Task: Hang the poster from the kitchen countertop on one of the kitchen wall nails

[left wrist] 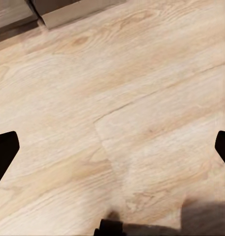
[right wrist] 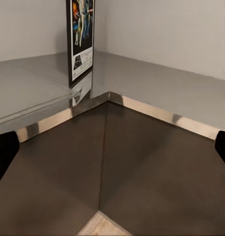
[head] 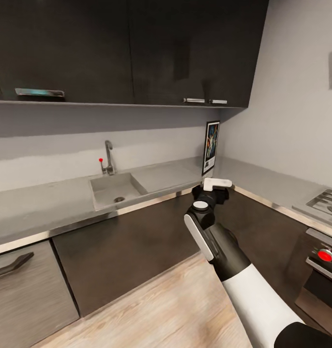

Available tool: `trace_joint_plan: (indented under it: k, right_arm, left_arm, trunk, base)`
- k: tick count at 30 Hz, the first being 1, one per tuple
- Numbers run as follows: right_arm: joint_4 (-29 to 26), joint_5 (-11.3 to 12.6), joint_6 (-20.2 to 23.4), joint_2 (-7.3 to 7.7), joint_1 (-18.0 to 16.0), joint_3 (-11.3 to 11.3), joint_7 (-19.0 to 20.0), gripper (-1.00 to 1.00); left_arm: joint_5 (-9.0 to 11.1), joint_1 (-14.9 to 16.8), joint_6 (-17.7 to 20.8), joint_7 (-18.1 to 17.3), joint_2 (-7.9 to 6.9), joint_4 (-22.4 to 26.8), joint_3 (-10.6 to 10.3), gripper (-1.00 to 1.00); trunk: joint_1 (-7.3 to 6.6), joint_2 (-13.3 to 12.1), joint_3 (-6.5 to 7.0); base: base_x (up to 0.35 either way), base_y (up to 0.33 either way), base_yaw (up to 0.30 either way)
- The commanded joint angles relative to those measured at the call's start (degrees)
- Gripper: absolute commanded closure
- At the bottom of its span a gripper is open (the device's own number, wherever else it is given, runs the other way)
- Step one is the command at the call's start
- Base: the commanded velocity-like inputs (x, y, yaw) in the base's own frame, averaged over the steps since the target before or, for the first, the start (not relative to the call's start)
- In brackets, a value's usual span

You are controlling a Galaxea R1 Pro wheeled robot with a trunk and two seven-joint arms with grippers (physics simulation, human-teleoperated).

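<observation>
The poster (head: 211,146) stands upright in the corner of the kitchen countertop (head: 50,205), leaning on the grey wall; its black frame, white border and dark-blue art show. My right gripper (head: 217,186) hovers in front of the counter's edge, just below and short of the poster. The right wrist view looks at the poster (right wrist: 81,42) across the steel countertop (right wrist: 156,91); the right gripper (right wrist: 112,155) is open, its dark fingertips (right wrist: 4,155) wide apart with nothing between them. My left gripper (left wrist: 112,152) is open over the plank floor. The wall nail is out of view.
A square sink (head: 115,188) and tap (head: 108,157) sit at the left of the worktop. A gas hob (head: 328,200) and an oven with a red knob (head: 325,255) are at the right. Glossy black wall cabinets (head: 137,48) hang above the counter.
</observation>
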State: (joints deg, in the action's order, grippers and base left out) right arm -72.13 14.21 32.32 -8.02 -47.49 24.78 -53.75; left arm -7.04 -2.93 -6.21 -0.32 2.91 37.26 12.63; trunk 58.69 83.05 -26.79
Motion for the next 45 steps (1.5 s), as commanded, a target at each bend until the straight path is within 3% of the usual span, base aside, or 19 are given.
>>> trace_joint_plan:
  k: [1, 10, 11, 15, 21, 33, 45]
  right_arm:
    - [-0.06, 0.37, 0.36, 0.03, -0.09, 0.12, -0.42, -1.00]
    - [-0.06, 1.60, 0.30, 0.02, -1.50, 0.11, 1.47, -1.00]
    - [0.31, 5.59, 0.32, 0.02, -3.60, 0.10, 2.15, -1.00]
    - [0.94, 8.94, 0.40, 0.02, -6.45, 0.09, 2.30, -1.00]
    - [0.60, 9.63, 0.12, 0.02, -7.80, 0.09, 1.94, -1.00]
    - [0.93, 10.69, 0.03, 0.10, -7.91, 0.10, 1.89, -1.00]
    - [1.12, 10.81, 0.02, 0.11, -7.88, 0.09, 1.89, -1.00]
  left_arm:
    - [-0.60, -0.01, -0.12, -0.03, 0.07, 0.09, 0.29, -1.00]
    - [-0.60, 0.00, -0.12, -0.03, 0.07, 0.09, 0.29, -1.00]
    - [-0.60, 0.01, -0.12, -0.03, 0.07, 0.09, 0.29, -1.00]
    - [-0.60, -0.01, -0.12, -0.03, 0.07, 0.09, 0.29, -1.00]
    - [-0.60, -0.02, -0.12, 0.04, 0.07, 0.09, 0.32, -1.00]
    - [-0.60, -0.02, -0.04, 0.05, 0.14, 0.09, 0.29, -1.00]
    - [-0.60, -0.03, -0.03, 0.05, 0.16, 0.09, 0.29, -1.00]
  trunk:
    - [0.04, 0.03, -0.05]
    - [0.04, 0.03, -0.05]
    - [0.04, 0.03, -0.05]
    - [0.04, 0.03, -0.05]
    - [0.04, 0.03, -0.05]
    - [0.04, 0.03, -0.05]
    - [0.04, 0.03, -0.05]
  base:
    - [0.326, -0.111, 0.000]
    - [0.326, -0.113, 0.000]
    - [0.326, -0.114, 0.000]
    - [0.326, -0.114, 0.000]
    - [0.278, -0.098, 0.000]
    - [0.042, -0.016, 0.000]
    - [0.300, -0.106, 0.000]
